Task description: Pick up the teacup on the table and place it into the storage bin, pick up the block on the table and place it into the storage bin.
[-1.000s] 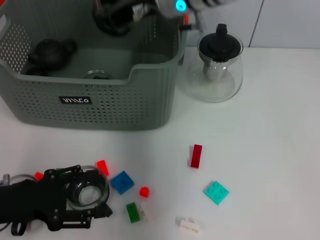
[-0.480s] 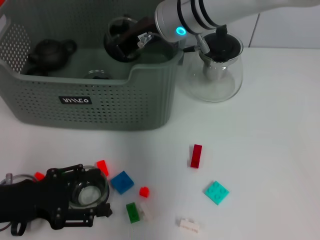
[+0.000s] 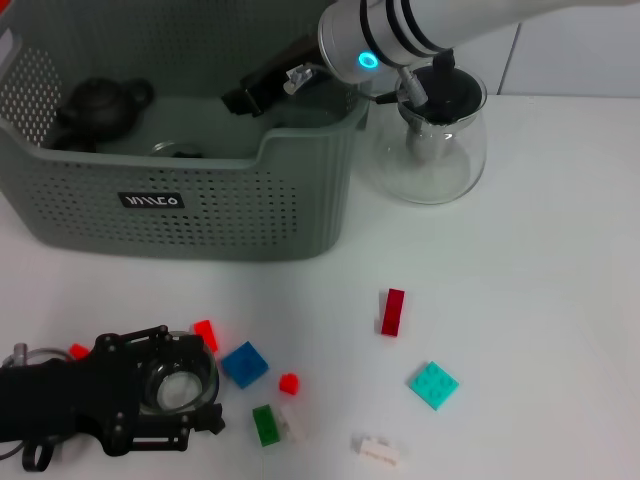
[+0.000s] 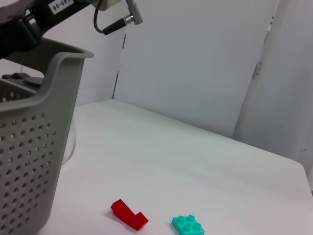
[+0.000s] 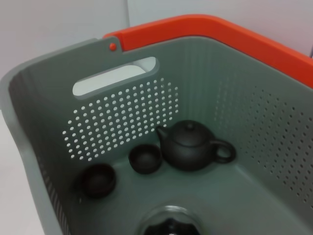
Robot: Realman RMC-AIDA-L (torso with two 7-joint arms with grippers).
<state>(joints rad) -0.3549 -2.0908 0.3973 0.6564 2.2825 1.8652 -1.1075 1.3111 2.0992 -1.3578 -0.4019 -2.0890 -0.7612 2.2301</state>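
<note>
right gripper (image 3: 262, 92) no longer carrying clear glass teacup (image 5: 166, 226), now lying in grey perforated plastic storage bin (image 3: 250, 220) below its fingers; finger gap untellable | left gripper (image 3: 172, 388) clasping second glass teacup (image 3: 180, 390) between fingers

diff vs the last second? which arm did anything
Right gripper moved over the storage bin. The round glass thing it carried half a second ago no longer shows at it; a clear glass piece lies on the bin floor, so likely released. Left gripper stayed around the glass teacup. Blocks and glass teapot unmoved.
</note>
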